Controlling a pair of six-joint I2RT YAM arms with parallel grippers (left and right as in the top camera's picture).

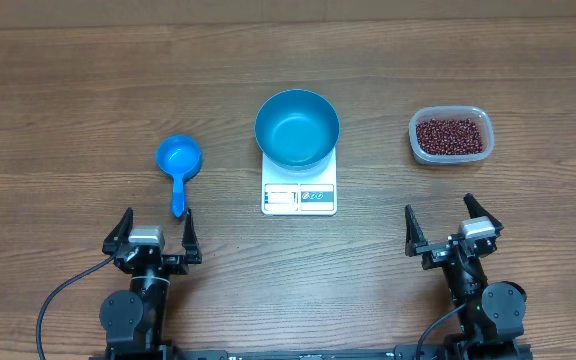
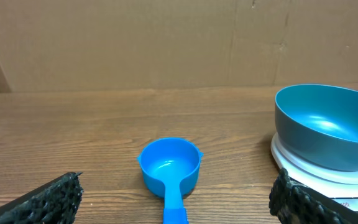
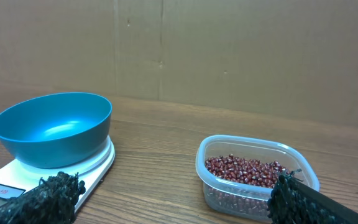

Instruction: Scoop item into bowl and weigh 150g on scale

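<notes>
A loose heap of tiny, oval, dark red-brown beans (image 1: 451, 135) lies in one clear plastic tub (image 1: 450, 109) on the far right of the wooden table (image 1: 68, 90). It sits straight ahead of the right gripper (image 1: 440, 210) and well apart from it. That gripper's two fingers stand spread wide, holding nothing. The left gripper (image 1: 157, 222) is likewise splayed and empty, and one small blue scoop (image 1: 178, 160) lies just in front of it, handle pointing back toward the arm. Between the two arms, one deep, bright blue bowl (image 1: 297, 127) rests on one flat white scale (image 1: 299, 196), whose display and teal button panel face the robot. The beans are too many to count.
</notes>
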